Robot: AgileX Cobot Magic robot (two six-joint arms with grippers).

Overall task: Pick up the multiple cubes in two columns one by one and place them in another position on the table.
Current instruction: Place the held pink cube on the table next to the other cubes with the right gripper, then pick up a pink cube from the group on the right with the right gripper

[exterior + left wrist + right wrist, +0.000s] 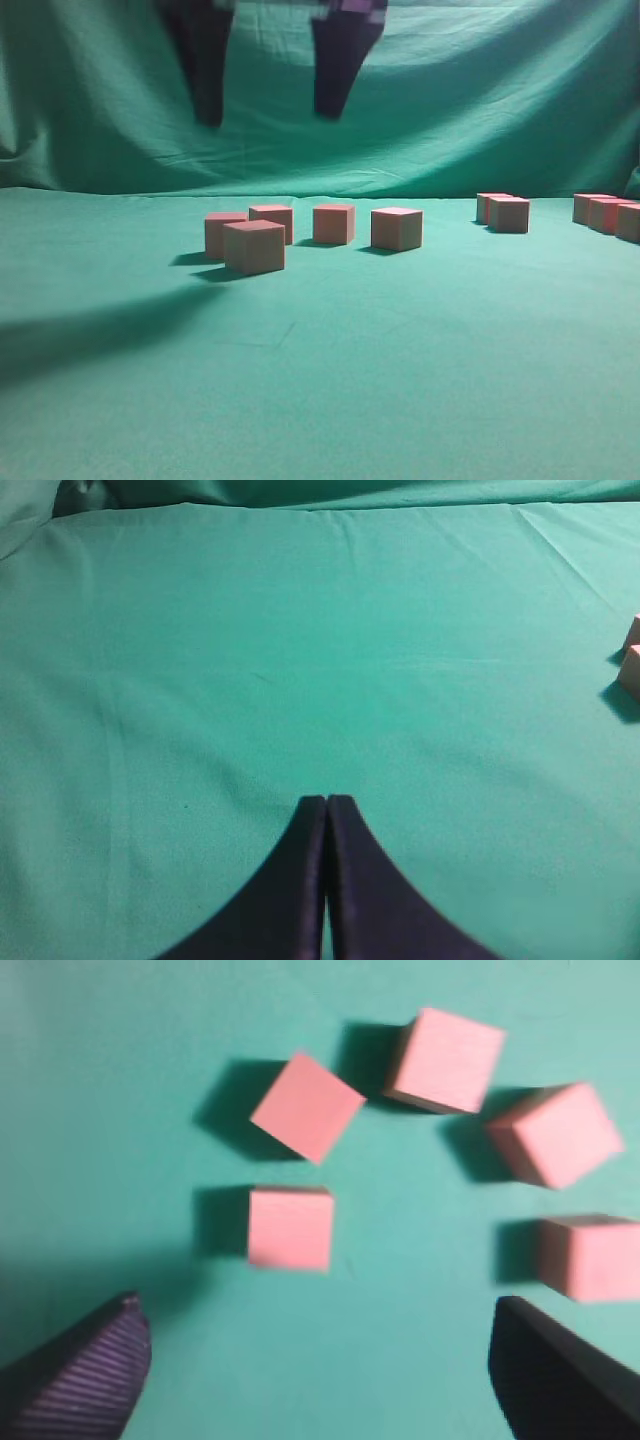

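Several pinkish-red cubes stand on the green table (400, 380). One loose cluster sits left of centre, with cubes at the front (254, 246) and at the right (397, 228). Further cubes line up at the far right, including one (509, 214) and another (610, 214). My right gripper (270, 115) hangs high above the left cluster, open wide and empty. In its wrist view the gripper (318, 1310) looks down on the cluster; the nearest cube (290, 1227) lies just ahead of the fingers. My left gripper (327, 800) is shut over bare cloth, with a cube (632, 670) at the frame's right edge.
The same green cloth rises as a draped backdrop (450, 100) behind the table. The gripper's shadow (90, 335) falls on the cloth at the front left. A strip of bare cloth separates the left cluster from the cubes at the right.
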